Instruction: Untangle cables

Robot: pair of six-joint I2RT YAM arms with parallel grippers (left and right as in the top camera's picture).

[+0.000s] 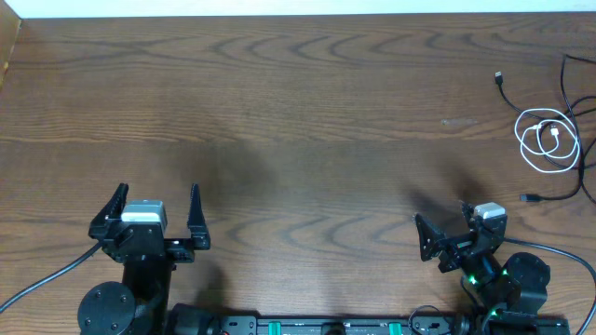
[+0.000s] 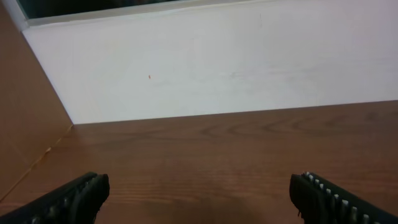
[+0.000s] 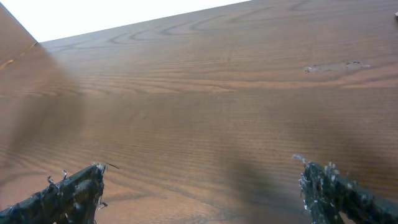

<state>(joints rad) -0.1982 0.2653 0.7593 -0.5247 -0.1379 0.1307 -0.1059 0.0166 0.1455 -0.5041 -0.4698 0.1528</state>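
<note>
My left gripper (image 1: pixel 156 195) sits at the near left of the table (image 1: pixel 298 102), its fingers (image 2: pixel 74 198) spread wide and holding nothing. Moving right, my right gripper (image 1: pixel 440 216) is near the table's front edge, turned slightly to the left. Its fingers (image 3: pixel 68 194) are also wide apart and empty, with wood grain showing between them. The cables (image 1: pixel 545 140) lie at the far right, well beyond both grippers and touching neither. The white cable (image 1: pixel 555 136) is coiled in a loose loop, and the black cables curve around and across it. One black plug end (image 1: pixel 527 198) lies closest to my right gripper, just right of its fingers and farther away.
</note>
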